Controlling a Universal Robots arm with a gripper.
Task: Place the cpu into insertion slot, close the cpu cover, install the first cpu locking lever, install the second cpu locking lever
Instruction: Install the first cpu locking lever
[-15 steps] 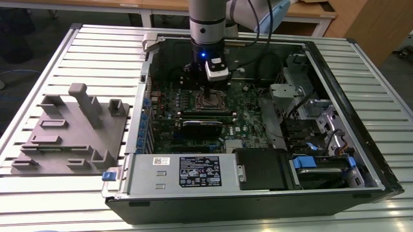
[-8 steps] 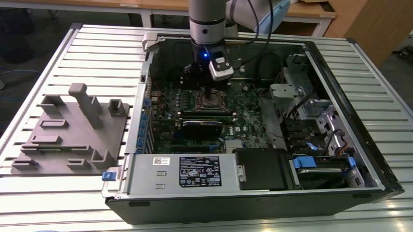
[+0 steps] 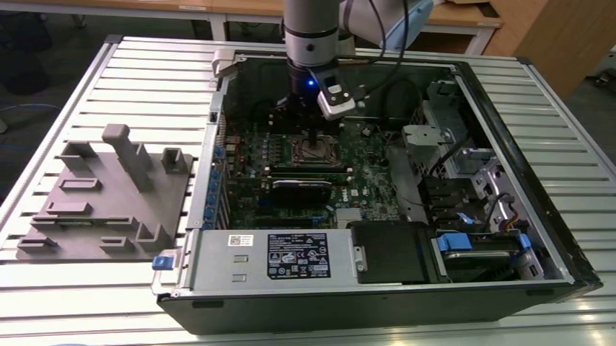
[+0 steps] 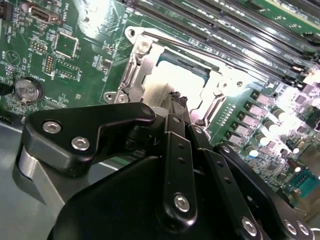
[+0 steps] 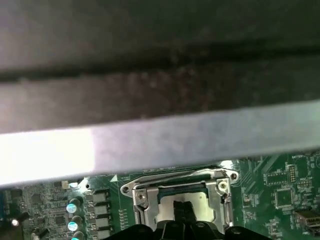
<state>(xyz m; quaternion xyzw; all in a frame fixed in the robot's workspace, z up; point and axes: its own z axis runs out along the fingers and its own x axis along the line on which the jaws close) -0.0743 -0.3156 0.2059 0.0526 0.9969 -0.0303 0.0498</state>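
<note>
With the arm reaching down into the open computer case (image 3: 385, 238), you've got a slatted worktop (image 3: 144, 72) under everything, the case lying on its side toward the exterior view's right, and a grey fixture block (image 3: 106, 194) right beside the case on the exterior view's left. Inside the case sits the green motherboard (image 3: 288, 166), with the silver power supply (image 3: 288, 256) along the near edge.

The jaws (image 3: 315, 137) sit directly over the insertion slot (image 3: 316, 151), around the middle of the board. In the second wrist view the jaws (image 4: 176, 100) come to a narrow tip right at the cpu (image 4: 175, 80), which lies flat inside the insertion slot (image 4: 137, 75); it looks like the tips touch or nearly touch its silvery top. The fingers look drawn close together, and they grip nothing. In the first wrist view the cpu (image 5: 192, 200) sits within the metal frame of the slot (image 5: 140, 192), gripper tip (image 5: 182, 210) on it.
</note>
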